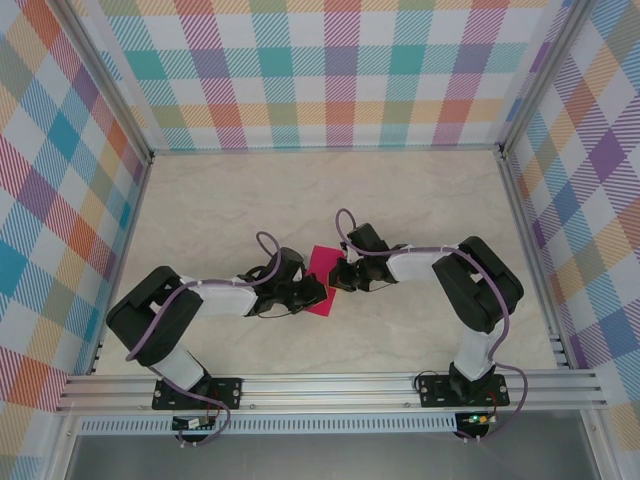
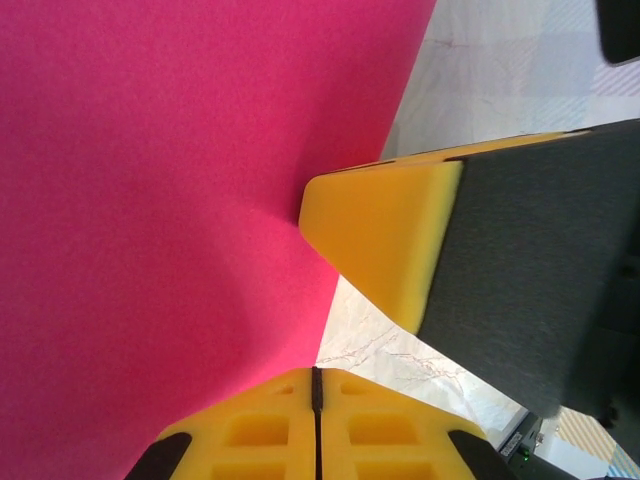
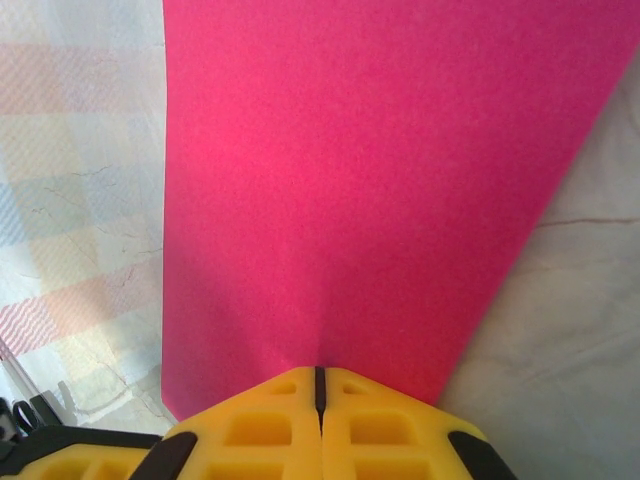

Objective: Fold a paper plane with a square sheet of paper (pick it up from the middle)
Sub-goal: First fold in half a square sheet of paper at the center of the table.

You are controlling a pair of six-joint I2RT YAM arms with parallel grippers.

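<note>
The step in hand looks like a two-handed pressing of the folded sheet of paper [image 1: 323, 268], which sits at the centre of the top view, to crease the fold. The left gripper [image 1: 316, 293] is shut over the sheet near one edge. The right gripper [image 1: 343, 276] is on top of it, fingers pressed together. The next move likely calls for the shut grippers to slide over the paper, evenly, so the thin sheet neither tears nor slips

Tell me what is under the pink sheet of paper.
The pale marbled table shows beside the square sheet of paper, which the left gripper and right gripper reach over with their fingers shut. The patch directly beneath is covered by the sheet, so anything there cannot be seen.
</note>
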